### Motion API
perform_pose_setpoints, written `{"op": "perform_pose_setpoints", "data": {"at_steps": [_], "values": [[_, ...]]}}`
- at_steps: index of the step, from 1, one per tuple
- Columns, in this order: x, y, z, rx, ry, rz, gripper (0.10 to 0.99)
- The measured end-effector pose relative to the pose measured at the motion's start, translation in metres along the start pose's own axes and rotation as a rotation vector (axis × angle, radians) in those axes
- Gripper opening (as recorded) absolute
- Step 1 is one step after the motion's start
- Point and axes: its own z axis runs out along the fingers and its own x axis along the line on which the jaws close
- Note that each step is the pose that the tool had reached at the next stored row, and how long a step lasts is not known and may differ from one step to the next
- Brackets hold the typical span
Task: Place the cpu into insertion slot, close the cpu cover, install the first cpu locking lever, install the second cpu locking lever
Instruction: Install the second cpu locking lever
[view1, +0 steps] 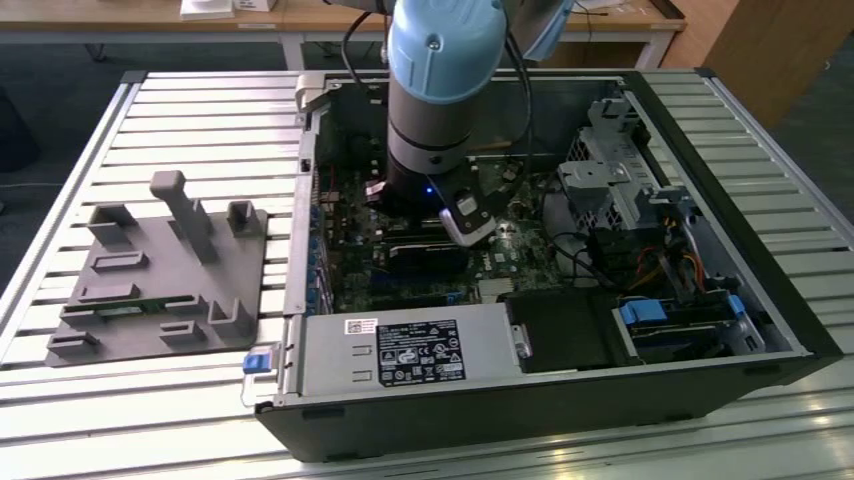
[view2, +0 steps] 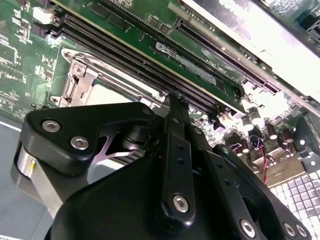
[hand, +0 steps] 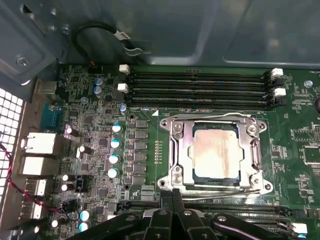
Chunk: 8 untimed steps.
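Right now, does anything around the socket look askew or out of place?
Nothing stands out. The cpu lies flat and square in the window of the closed cpu cover, and the gripper sits at the cover's near edge.

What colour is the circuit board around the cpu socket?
Green; the circuit board shows best in the first wrist view.

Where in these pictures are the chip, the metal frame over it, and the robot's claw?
cpu (hand: 216, 151): first wrist view, middle of its metal top.
cpu cover (hand: 183, 151): first wrist view, side bar of the silver frame.
claw (hand: 173, 192): first wrist view, tips of its black fingers beside the frame.
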Motion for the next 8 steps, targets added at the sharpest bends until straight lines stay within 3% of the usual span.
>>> {"op": "perform_pose_setpoints", "data": {"at_steps": [8], "values": [[0.0002, -0.0020, 0.0067, -0.013, 0.0000, 0.000, 0.106]]}}
